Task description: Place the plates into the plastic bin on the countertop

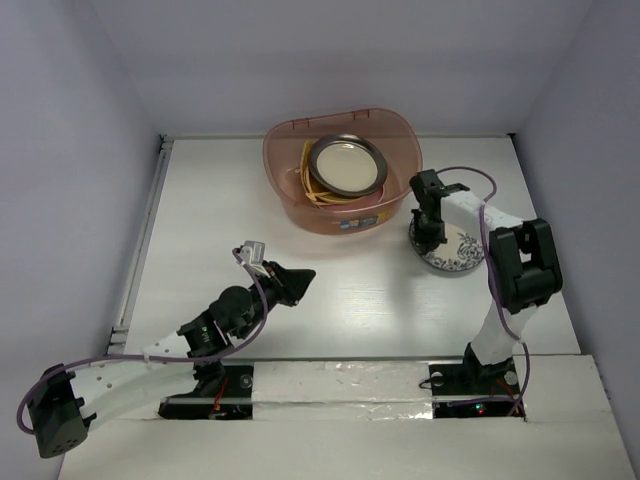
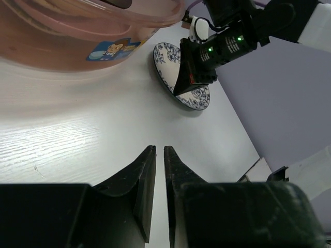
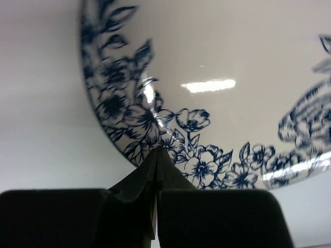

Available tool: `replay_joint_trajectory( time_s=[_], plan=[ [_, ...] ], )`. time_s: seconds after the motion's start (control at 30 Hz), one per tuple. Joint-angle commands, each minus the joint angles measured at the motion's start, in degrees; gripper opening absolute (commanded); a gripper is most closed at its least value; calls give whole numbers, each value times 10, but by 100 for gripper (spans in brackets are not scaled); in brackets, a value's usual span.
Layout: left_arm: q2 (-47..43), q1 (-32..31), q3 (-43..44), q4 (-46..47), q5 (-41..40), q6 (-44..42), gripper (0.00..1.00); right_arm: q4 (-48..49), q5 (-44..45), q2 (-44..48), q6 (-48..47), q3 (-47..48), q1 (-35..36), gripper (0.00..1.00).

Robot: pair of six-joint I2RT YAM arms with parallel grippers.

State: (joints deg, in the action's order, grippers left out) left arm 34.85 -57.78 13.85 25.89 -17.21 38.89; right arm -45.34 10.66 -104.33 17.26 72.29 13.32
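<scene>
Start at the left: the left arm lies low across the countertop (image 1: 230, 190), and the left gripper (image 1: 308, 277) points toward the middle of the surface, well short of the plastic bin (image 1: 283, 195). In the left wrist view its fingers (image 2: 145, 181) stand almost together with only a thin slit between them. Nothing sits in that slit, and bare countertop lies below. Move to the centre: the plastic bin rests at the far side of the countertop, with a small label (image 1: 352, 222) on its near wall. Inside it you see the metal-rimmed plate (image 1: 345, 165) with the cream centre, lying tilted on top of yellow-orange plates (image 1: 310, 185), of which only the left edges show. You cannot tell how many plates lie under it. Move to the right: the blue-and-white floral plate (image 1: 464, 256) sits on the countertop outside the bin, near its right front corner and apart from its wall. The right gripper (image 1: 433, 243) points down over the left part of this plate. In the right wrist view its fingers (image 3: 134, 191) are pressed together, their tips meet at the plate's flowered border, and nothing is clamped between them.
</scene>
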Motion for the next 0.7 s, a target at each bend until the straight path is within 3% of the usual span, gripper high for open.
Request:
replay_joint_trajectory(
  time_s=[0.0, 0.33, 0.67],
  plan=[
    [22, -3, 17, 28, 1, 0, 11, 25, -90, 47, 27, -41, 53, 0],
    [148, -15, 53, 65, 19, -10, 20, 165, -204, 220, 94, -182, 162, 0],
    [382, -51, 198, 53, -18, -26, 23, 273, -57, 525, 153, -238, 162, 0]
  ],
)
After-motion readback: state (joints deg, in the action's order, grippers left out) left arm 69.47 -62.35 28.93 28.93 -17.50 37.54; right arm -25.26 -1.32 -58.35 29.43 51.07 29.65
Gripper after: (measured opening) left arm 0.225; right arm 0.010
